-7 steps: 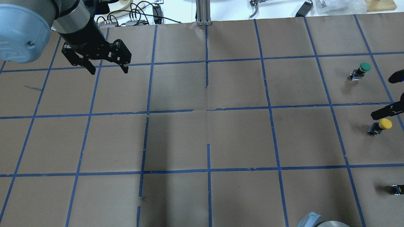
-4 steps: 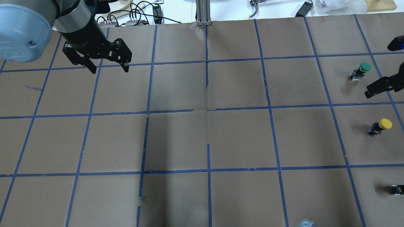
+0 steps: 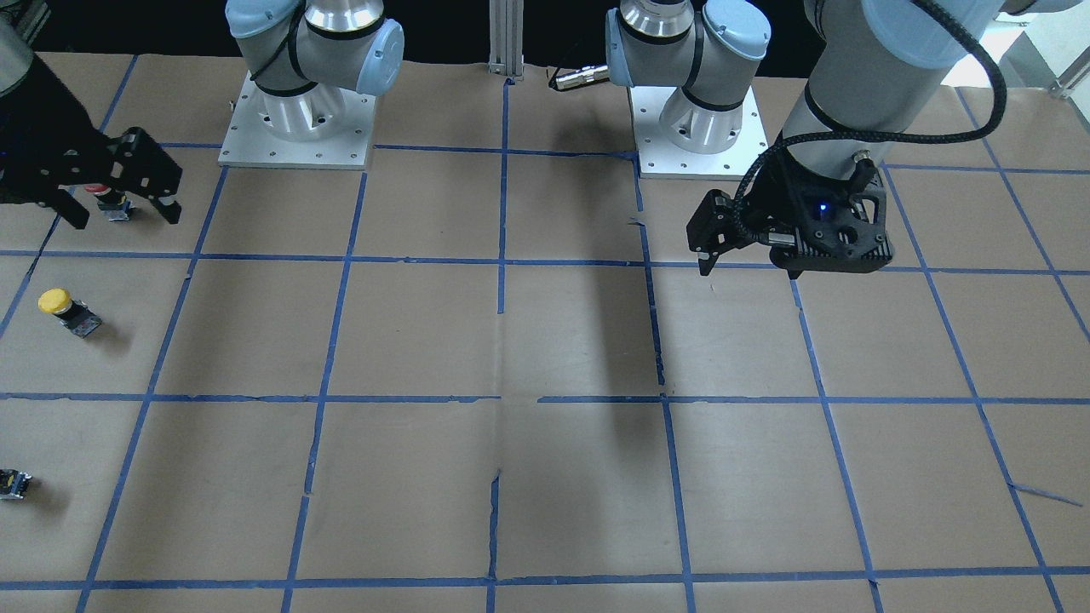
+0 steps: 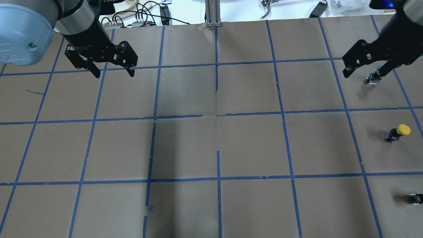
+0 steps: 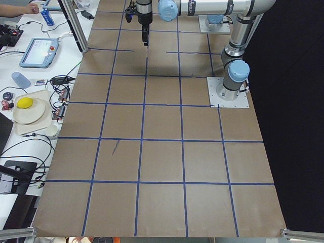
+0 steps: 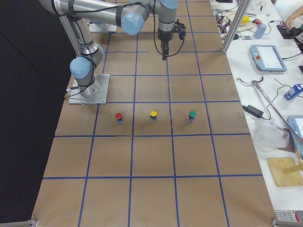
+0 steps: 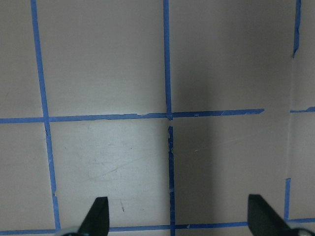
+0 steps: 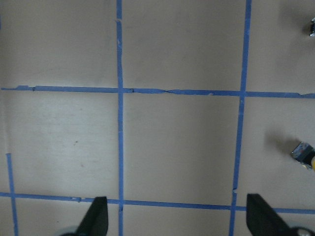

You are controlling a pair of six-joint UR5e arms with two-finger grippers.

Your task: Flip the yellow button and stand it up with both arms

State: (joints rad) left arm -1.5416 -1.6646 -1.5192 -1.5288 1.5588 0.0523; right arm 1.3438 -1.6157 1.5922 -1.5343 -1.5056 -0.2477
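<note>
Yellow button [image 4: 398, 131] upright, cap up, on table [image 4: 251, 145], robot's right side; nothing touching it. Right claw [image 4: 363, 73] aloft, fingers spread wide, empty, apart from button. Left claw [image 4: 114, 74] far on left, fingers spread, empty.

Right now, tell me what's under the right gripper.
Below the right gripper, its wrist view shows brown paper and blue tape. From overhead its fingers partly cover the green button.

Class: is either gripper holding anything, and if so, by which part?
Nothing is held. The left gripper and the right gripper are both open and empty; the yellow button sits apart from both.
</note>
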